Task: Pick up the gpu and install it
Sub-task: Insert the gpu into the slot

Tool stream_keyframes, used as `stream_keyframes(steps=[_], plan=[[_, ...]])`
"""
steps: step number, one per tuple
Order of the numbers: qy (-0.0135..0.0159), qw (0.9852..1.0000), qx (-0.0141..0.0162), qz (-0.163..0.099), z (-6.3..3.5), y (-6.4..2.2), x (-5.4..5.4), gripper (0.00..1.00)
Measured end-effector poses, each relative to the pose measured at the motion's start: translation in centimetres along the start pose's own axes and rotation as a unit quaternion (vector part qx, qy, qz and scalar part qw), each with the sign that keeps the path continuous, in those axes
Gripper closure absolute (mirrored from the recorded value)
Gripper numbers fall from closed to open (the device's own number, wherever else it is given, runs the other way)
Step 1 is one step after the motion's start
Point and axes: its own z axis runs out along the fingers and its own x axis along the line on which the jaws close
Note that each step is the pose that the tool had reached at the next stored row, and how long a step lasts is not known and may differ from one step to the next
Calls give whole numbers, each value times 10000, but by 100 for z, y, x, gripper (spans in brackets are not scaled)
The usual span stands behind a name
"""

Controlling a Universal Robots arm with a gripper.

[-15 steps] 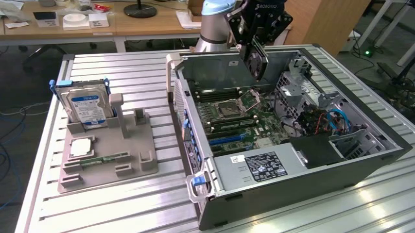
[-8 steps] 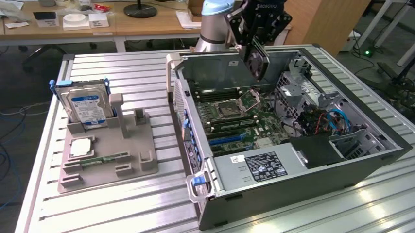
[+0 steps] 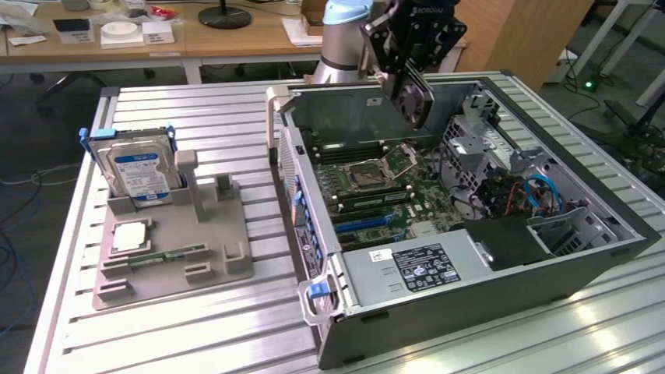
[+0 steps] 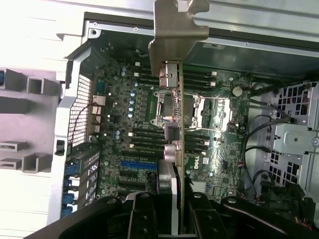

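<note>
A ribbed aluminium table carries an open grey computer case. The black gripper, closed partway, clamps the thin dark gpu card edge-down over the case's far side. The green motherboard lies directly below.

- Between the black fingers sits the thin dark gpu card, above the green motherboard in the open grey metal case.
- Well apart from the fingers, on the desk, lies the grey plastic tray.

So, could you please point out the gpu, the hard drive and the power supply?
gpu (image 4: 177,35), wrist view, pale bracket end.
hard drive (image 3: 140,174), exterior view, blue label.
power supply (image 3: 419,269), exterior view, black label.
</note>
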Motion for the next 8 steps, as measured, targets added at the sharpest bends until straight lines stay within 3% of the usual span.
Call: stream_keyframes(steps=[8], plan=[[12,9997,-3,-256,-1,-8,1,72]])
